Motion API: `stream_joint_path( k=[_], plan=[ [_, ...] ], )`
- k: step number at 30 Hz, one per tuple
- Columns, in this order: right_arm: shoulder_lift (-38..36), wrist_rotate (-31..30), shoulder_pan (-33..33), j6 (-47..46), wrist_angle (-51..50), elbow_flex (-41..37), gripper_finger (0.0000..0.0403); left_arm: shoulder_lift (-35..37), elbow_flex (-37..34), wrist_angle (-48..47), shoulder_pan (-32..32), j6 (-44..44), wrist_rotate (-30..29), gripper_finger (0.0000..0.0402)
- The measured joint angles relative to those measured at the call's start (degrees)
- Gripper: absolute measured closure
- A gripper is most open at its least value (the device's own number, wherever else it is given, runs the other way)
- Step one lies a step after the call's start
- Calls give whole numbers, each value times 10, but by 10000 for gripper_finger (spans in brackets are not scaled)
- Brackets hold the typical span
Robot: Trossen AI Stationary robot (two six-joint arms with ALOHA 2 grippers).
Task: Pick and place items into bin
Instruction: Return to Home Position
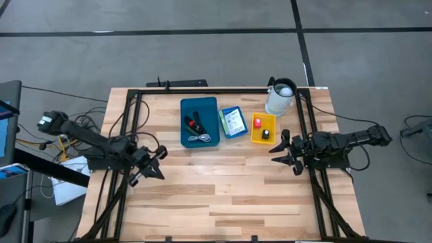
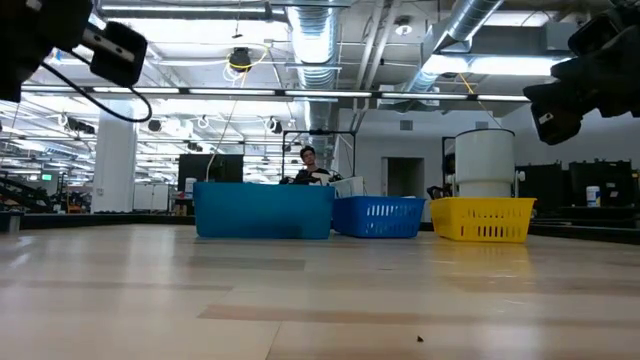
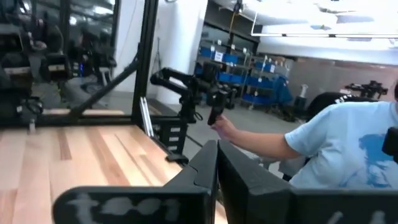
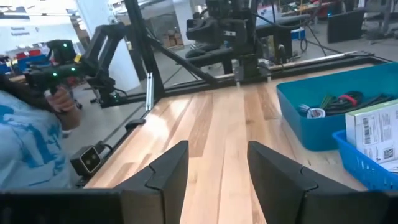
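The items lie in three containers at the table's far middle. A large blue bin (image 1: 200, 122) holds black cables and a red piece. A small blue basket (image 1: 233, 122) holds white printed packets (image 4: 376, 134). A yellow bin (image 1: 263, 128) holds a red piece and a black piece. My left gripper (image 1: 150, 164) hovers shut near the table's left side, touching nothing. My right gripper (image 1: 285, 150) hovers open near the right side, just on the near side of the yellow bin, with nothing between its fingers (image 4: 217, 168).
A white cylindrical jug (image 1: 280, 98) stands at the far right, behind the yellow bin. Black frame rails run along the table's left, right and far edges. Bare wood (image 1: 216, 196) spreads across the near half. A person in a light blue shirt (image 3: 348, 149) is at the table's near side.
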State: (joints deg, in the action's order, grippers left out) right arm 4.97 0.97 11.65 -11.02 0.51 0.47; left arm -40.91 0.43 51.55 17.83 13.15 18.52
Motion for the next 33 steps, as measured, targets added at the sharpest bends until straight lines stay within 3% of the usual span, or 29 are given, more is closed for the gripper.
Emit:
stream_joint_path(
  k=[6, 19, 33],
  plan=[
    [0, 0, -1, -1, 0, 0, 242, 95, 0, -103, -38, -8, 61, 401],
    [0, 0, -1, -1, 0, 0, 246, 271, 0, -309, -65, -39, 67, 401],
    [0, 0, -1, 0, -1, 0, 246, 328, 0, -342, -64, -30, 67, 401]
  ],
)
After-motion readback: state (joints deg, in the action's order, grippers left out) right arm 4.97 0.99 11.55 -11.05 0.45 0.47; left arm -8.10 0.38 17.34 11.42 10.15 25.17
